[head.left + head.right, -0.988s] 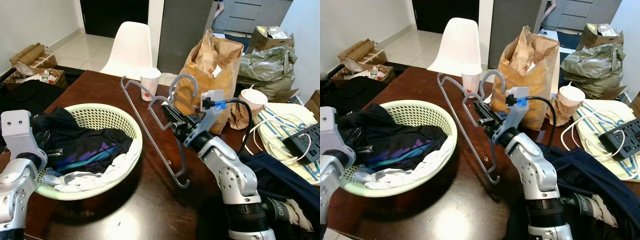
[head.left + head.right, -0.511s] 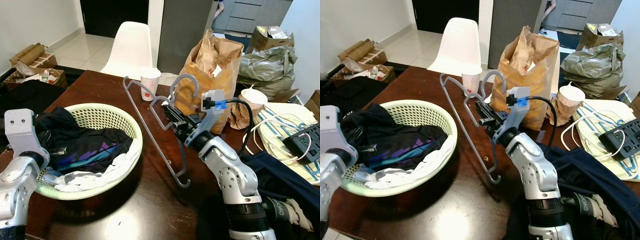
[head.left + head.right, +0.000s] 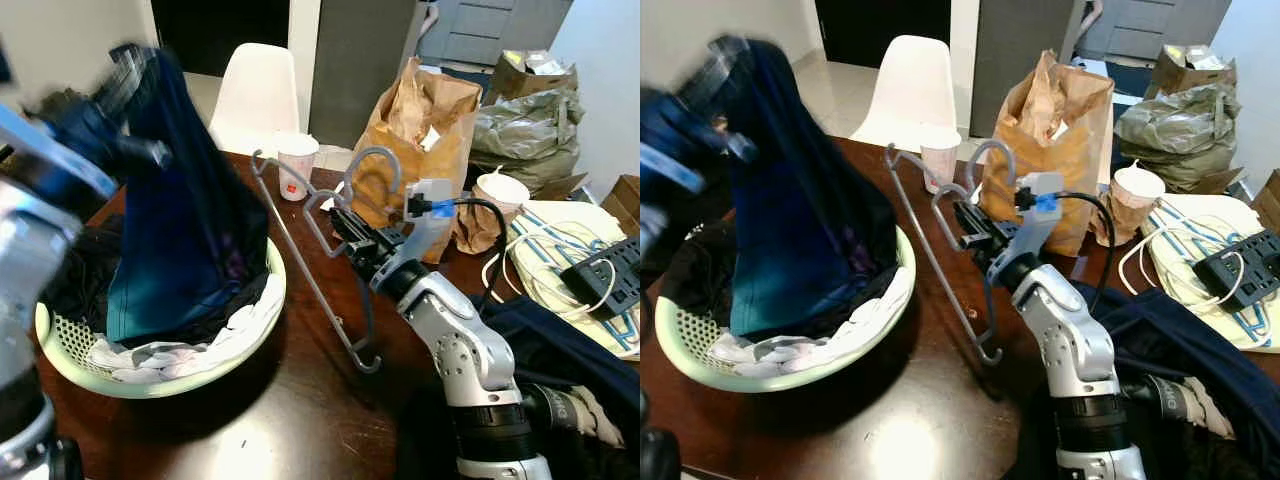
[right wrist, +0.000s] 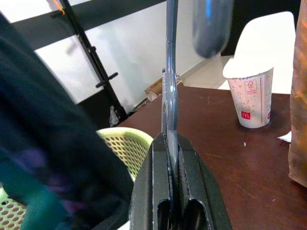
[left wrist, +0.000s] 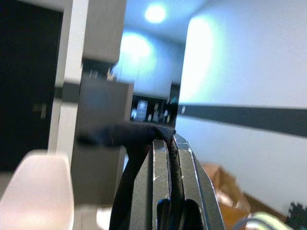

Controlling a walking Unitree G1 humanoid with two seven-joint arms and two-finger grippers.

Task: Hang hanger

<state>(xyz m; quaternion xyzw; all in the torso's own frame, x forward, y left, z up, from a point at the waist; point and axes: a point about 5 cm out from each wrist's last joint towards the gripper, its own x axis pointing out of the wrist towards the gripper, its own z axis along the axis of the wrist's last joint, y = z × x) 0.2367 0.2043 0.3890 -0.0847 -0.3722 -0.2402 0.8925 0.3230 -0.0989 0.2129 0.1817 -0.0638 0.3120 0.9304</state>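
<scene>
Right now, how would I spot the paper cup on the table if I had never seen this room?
Find the dark brown wooden table, then the tall crumpled brown paper bag at its far side. Just left of the bag, in front of the white chair, stands the paper cup. It is white with a small red mark, and stands behind the grey hanger held by the right gripper.
</scene>
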